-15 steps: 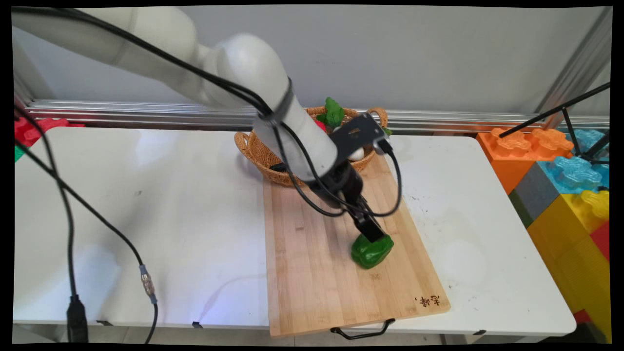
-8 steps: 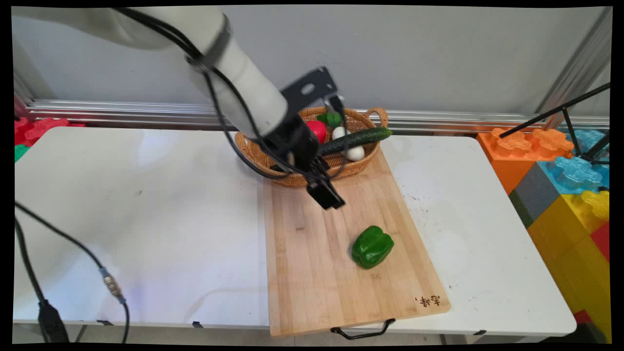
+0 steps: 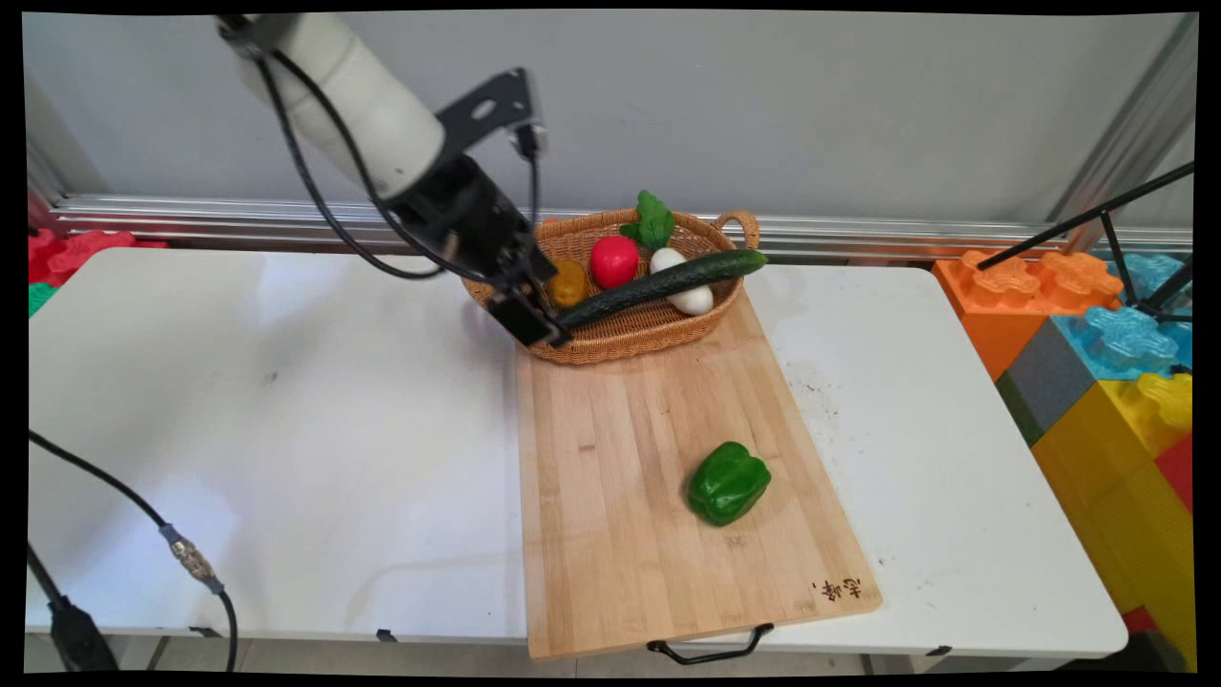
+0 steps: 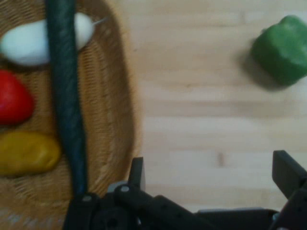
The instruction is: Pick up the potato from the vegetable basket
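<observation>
The green pepper (image 3: pixel 728 483) lies alone on the wooden board (image 3: pixel 610 534), toward the board's right edge and a little below its middle, touching nothing else. It looks like a smooth, glossy toy, so I judge it light, stiff and a bit slippery; its lumpy sides would be the better place to hold it, across the narrower width.

The gripper (image 4: pixel 213 172) is well apart from the pepper, above the board's far left corner, just beside the rim of the wicker basket (image 3: pixel 658 339). Its two fingers stand wide apart and there is nothing between them.

In the basket a long cucumber (image 3: pixel 663 283) lies across, with a red tomato (image 3: pixel 613 260), a white radish (image 3: pixel 689 296), a yellow piece (image 3: pixel 569 282) and a leafy green (image 3: pixel 651 219) around it. The board lies on the white table (image 3: pixel 286 429)
</observation>
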Robot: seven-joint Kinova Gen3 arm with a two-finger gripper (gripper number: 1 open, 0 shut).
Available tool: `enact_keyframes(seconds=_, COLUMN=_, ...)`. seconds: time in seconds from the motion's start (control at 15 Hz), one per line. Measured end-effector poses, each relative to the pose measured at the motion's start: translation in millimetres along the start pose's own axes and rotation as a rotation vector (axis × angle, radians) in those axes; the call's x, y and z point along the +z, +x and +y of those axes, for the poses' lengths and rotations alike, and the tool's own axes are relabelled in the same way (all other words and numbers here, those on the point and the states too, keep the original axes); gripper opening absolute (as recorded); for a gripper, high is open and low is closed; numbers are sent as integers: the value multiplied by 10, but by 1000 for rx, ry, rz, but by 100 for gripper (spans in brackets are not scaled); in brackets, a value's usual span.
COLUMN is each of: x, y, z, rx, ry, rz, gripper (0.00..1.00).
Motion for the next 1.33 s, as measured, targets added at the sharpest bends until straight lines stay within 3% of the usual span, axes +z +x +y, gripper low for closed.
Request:
enact_keyframes(seconds=0.47, x=-43, y=-400, z=-612, rx=-8, ry=79, rz=27, gripper=100)
enact_keyframes(seconds=0.93, x=447, y=-552, z=-1114, rx=-21, ry=122, rz=53, gripper=100)
enact_keyframes(seconds=1.33, x=808, y=-593, z=-1363, rx=-42, ry=142, rz=44, gripper=100)
